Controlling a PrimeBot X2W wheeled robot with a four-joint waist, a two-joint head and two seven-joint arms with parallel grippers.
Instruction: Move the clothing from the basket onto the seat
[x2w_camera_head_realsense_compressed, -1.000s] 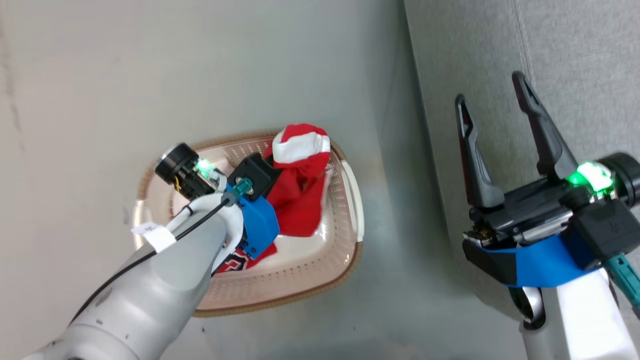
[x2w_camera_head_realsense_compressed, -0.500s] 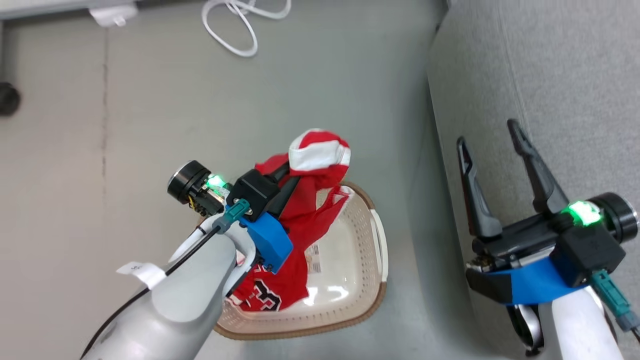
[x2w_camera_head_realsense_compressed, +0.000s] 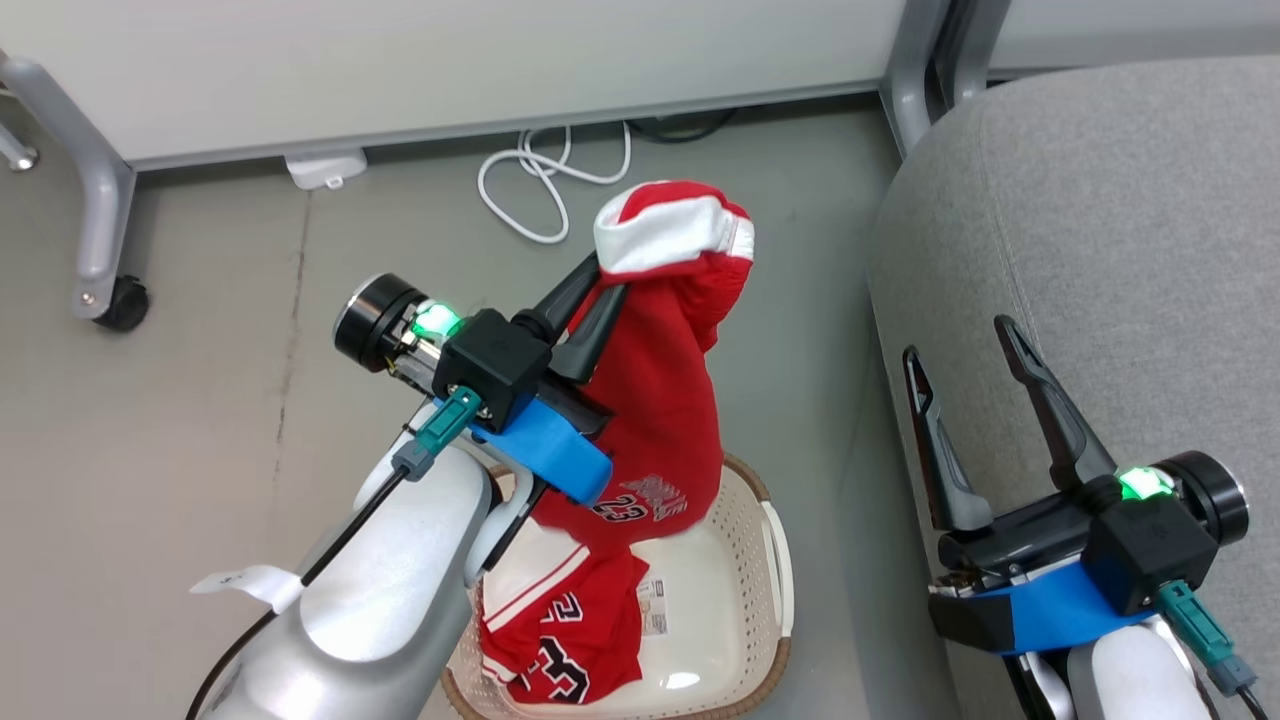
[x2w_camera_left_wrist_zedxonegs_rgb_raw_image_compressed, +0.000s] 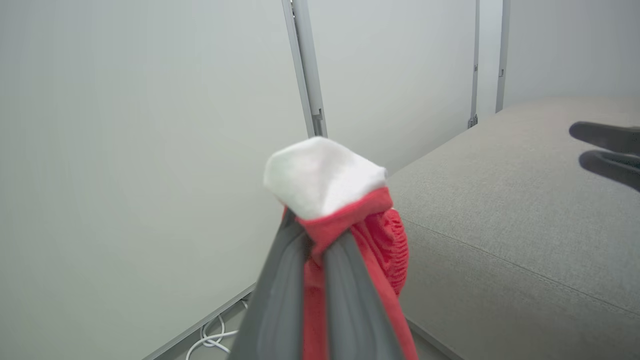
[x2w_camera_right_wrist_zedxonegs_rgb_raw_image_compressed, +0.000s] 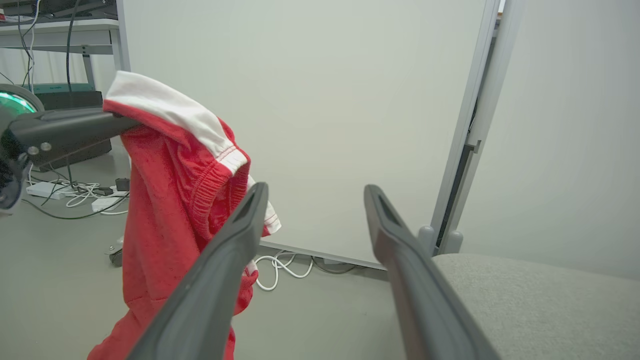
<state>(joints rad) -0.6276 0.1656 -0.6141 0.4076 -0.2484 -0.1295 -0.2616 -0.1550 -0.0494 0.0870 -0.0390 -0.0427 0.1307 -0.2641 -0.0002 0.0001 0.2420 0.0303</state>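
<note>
Left gripper (x2w_camera_head_realsense_compressed: 600, 275) at frame center pinches red clothing (x2w_camera_head_realsense_compressed: 665, 400) dangling into basket (x2w_camera_head_realsense_compressed: 775, 560) bottom center, right gripper (x2w_camera_head_realsense_compressed: 955, 338) spread wide lower right beside seat (x2w_camera_head_realsense_compressed: 1100, 200).

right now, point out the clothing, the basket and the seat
the clothing (x2w_camera_head_realsense_compressed: 665, 400): head view, red fabric hanging mid-garment
the basket (x2w_camera_head_realsense_compressed: 780, 580): head view, white side handle
the seat (x2w_camera_head_realsense_compressed: 1120, 220): head view, bare grey upholstery on top

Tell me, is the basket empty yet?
Not empty: red clothing numbered 23 lies in the basket; the left gripper holds red shorts above it.
</note>
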